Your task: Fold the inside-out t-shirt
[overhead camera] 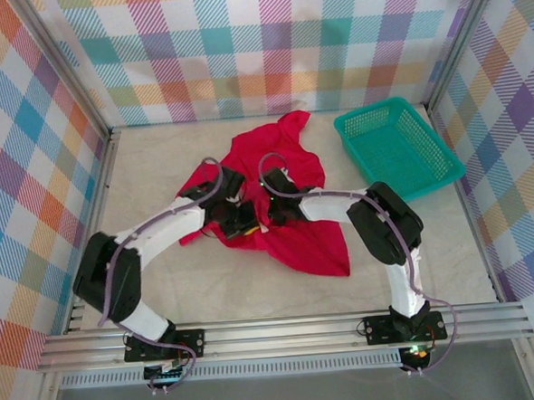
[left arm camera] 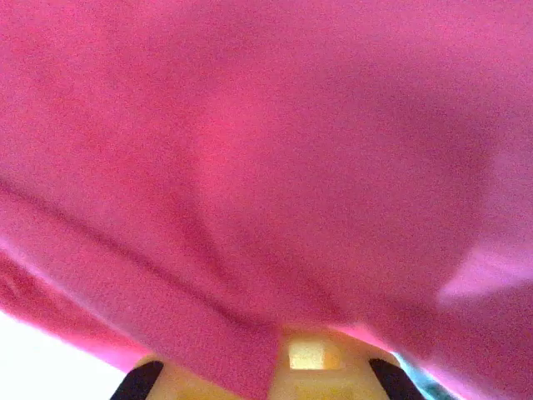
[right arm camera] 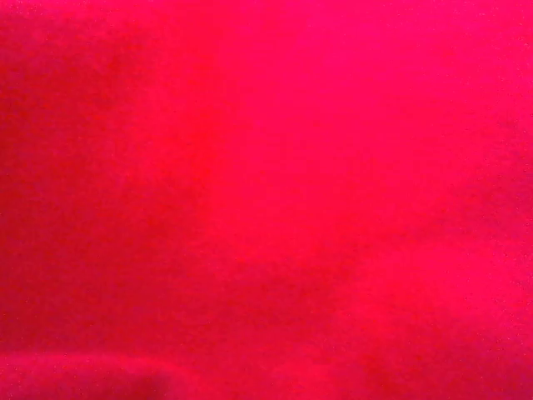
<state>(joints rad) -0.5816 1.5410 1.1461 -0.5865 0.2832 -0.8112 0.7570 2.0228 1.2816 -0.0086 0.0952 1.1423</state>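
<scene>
two arms reach in from the near edge of the table point(overhead camera: 164, 288) and meet over the t-shirt point(overhead camera: 293, 158). the shirt lies crumpled around the middle of the table, one tip pointing toward the far edge and a broad flap spread toward the near edge on the right.

the left gripper point(overhead camera: 238, 222) is raised above the table at the left part of the cloth, clenched. some cloth is most likely caught between its fingers, and in the left wrist view the t-shirt point(left arm camera: 266, 167) drapes right over it.

the right gripper point(overhead camera: 282, 205) is down in the middle of the shirt, just beside the left one. i cannot tell whether it is released or clenched, because the t-shirt point(right arm camera: 266, 200) blocks the right wrist view.

a teal mesh basket point(overhead camera: 395, 147) stands at the far right corner, apart from the shirt and near the right arm's elbow. checked walls point(overhead camera: 267, 46) close in the far edge and both sides.
</scene>
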